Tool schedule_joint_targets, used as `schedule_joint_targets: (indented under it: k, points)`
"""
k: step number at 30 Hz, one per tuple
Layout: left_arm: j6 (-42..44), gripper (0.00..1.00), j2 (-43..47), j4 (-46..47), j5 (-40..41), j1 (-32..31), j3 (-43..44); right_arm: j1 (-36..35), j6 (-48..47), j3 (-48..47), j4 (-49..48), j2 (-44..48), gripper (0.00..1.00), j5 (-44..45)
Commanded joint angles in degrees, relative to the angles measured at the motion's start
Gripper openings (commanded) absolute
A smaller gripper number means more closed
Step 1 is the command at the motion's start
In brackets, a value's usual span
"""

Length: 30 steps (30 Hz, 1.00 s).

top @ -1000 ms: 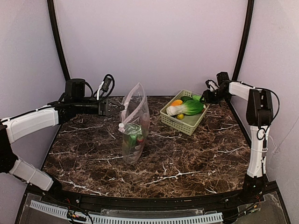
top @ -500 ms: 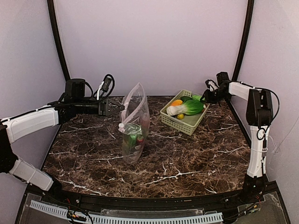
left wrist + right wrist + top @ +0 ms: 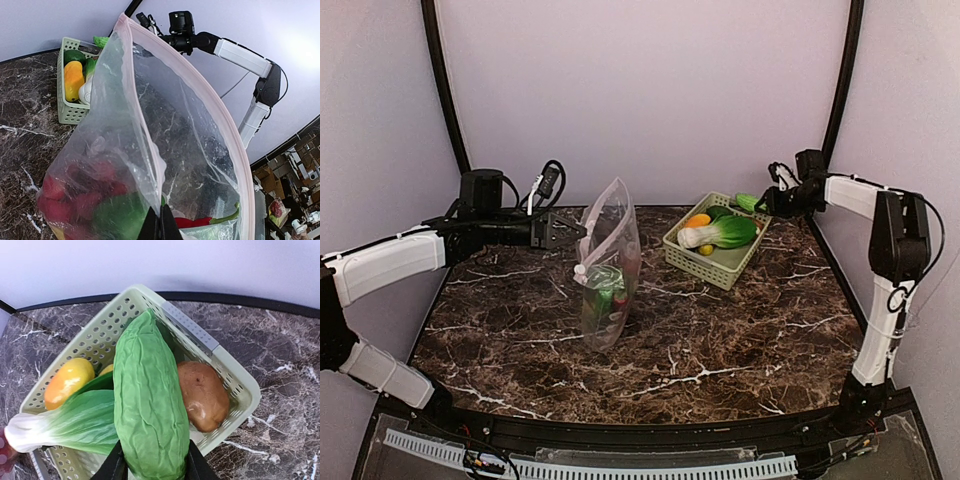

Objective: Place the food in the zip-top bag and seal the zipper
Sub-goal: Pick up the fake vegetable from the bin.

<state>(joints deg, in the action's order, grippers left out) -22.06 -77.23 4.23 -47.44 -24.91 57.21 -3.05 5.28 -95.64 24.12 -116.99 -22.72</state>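
Observation:
The clear zip-top bag stands upright on the marble table, its mouth open. My left gripper is shut on the near edge of its pink zipper, holding it up. Inside the bag lie a red chili, a green pepper and red tomato pieces. My right gripper is shut on a long wrinkled green cucumber, held just above the pale green basket. In the basket lie a bok choy, a yellow-orange piece and a brown potato.
The basket sits at the back right of the table, a hand's width right of the bag. Black frame posts rise at both back corners, with pale lavender-white walls close behind. A black rail runs along the near edge.
My right gripper has closed on the green cucumber and lifted it up and slightly right, off the basket. The left arm and the bag have not moved.

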Motion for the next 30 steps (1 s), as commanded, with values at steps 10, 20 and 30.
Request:
schedule_joint_targets:
  k: [10,20,30]
  points:
    - [1.0,0.01,1.5,-0.6,-0.4,0.4,0.4,-6.2,3.3,16.4,-5.7,25.4,0.27,4.5]
    - [0.4,0.01,3.5,1.6,-1.4,0.4,-0.3,-20.8,6.5,19.9,1.6,40.0,0.27,12.1]
    - [-0.6,0.01,3.4,3.7,-2.8,0.3,-1.0,-42.5,4.1,3.6,17.2,34.7,0.27,22.5]
